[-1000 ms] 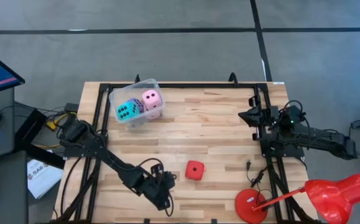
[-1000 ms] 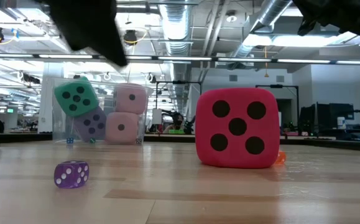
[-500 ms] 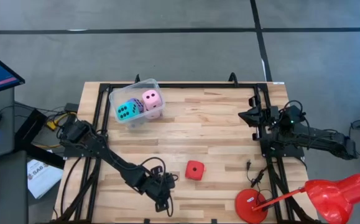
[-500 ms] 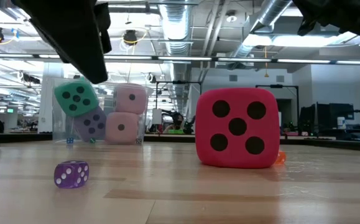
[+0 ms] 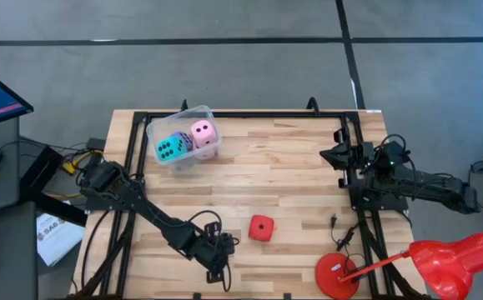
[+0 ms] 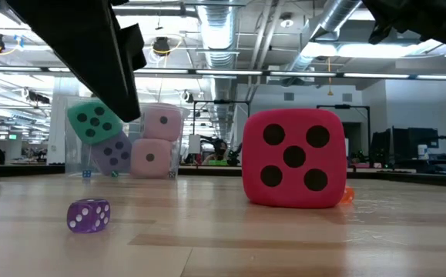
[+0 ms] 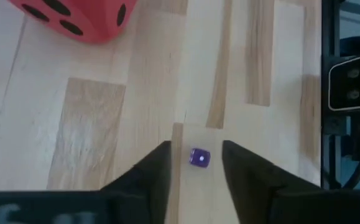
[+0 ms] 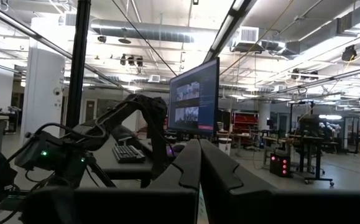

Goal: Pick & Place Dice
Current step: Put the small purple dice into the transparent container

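A tiny translucent purple die [image 7: 199,157] lies on the wood near the table's near edge, also seen in the low view [image 6: 88,215]. My left gripper [image 7: 196,147] hangs above it, open, one finger on each side and clear of it; in the high view the gripper [image 5: 217,263] hides the die. The big red die [image 5: 262,227] rests flat on the table just to the right. The cyan die [image 5: 169,148], a pink die [image 5: 203,132] and a violet-blue die [image 6: 115,152] sit in the clear tub [image 5: 193,112]. My right gripper [image 8: 199,152] is shut, parked at the right edge [image 5: 331,156].
The clear tub stands at the far left of the table. Black frame rails [image 5: 351,158] run along the table's sides. A red lamp [image 5: 454,258] with a round base [image 5: 334,275] sits at the near right corner. Bare wood lies between the tub and the red die.
My left arm has come down over the tiny purple die near the table's near edge, showing lower and larger in the low view. The dice have not moved.
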Robot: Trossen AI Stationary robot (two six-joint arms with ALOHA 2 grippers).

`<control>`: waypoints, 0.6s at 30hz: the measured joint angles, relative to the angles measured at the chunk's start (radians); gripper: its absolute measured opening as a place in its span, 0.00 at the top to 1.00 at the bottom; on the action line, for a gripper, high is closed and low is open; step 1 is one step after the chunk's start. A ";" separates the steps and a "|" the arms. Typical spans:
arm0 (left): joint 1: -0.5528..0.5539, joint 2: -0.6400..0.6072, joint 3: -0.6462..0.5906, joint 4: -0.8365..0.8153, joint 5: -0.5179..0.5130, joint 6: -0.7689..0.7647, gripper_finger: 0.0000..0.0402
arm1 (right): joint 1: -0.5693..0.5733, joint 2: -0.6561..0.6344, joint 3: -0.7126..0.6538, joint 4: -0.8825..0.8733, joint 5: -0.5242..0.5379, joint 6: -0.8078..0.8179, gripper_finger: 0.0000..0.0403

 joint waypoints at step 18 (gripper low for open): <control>-0.002 0.004 0.000 0.038 -0.016 0.000 0.31 | 0.000 0.000 0.000 0.000 0.000 -0.003 1.00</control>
